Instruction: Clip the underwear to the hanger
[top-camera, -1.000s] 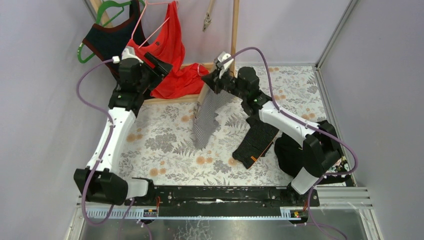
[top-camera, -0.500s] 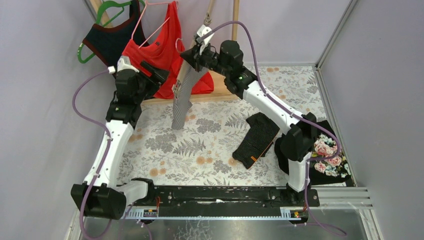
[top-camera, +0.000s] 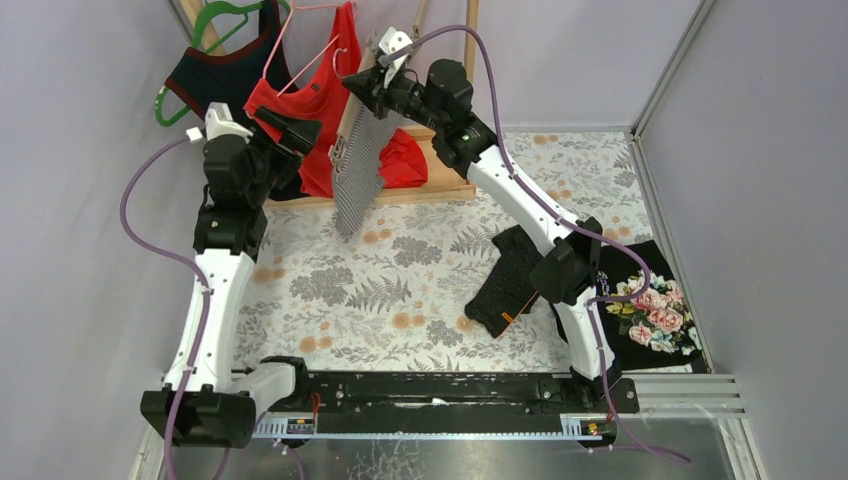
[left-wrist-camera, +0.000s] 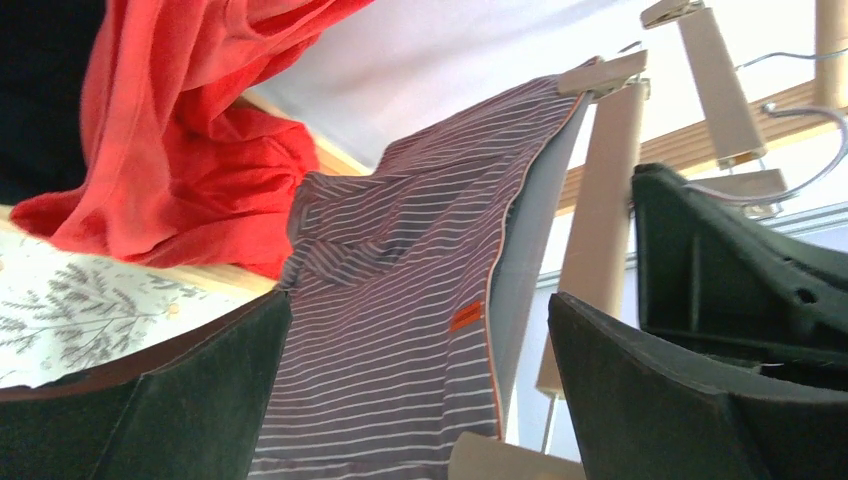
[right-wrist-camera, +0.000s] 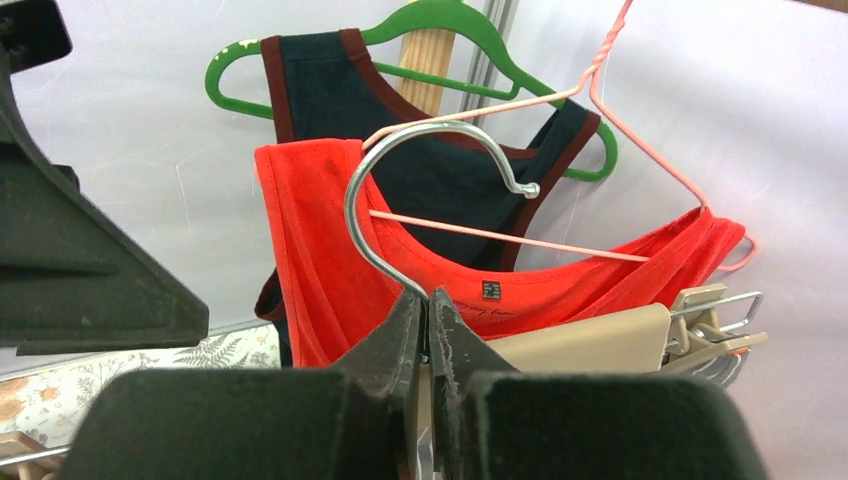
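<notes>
Right, the striped underwear (top-camera: 360, 168) hangs in the air over the bench's far edge. Its upper corner runs up into a clip (left-wrist-camera: 600, 73) at one end of the beige hanger (left-wrist-camera: 598, 210), and the other corner of its waistband is held in the clip at the other end. The right gripper (right-wrist-camera: 430, 315) has its jaws pinched tight on the stem of the hanger's metal hook (right-wrist-camera: 349, 205) and carries the whole lot. The left gripper (left-wrist-camera: 415, 310) is spread wide, holding nothing, its jaws facing the striped cloth just beside it. Behind them hang a red top (top-camera: 320, 100) on a pink hanger (right-wrist-camera: 610, 90) and a dark vest (right-wrist-camera: 420, 130) on a green hanger (right-wrist-camera: 440, 18). Down on the bench (top-camera: 330, 290), a black garment (top-camera: 512, 277) lies right of middle, and a floral one (top-camera: 655, 320) sits by the near right corner.
</notes>
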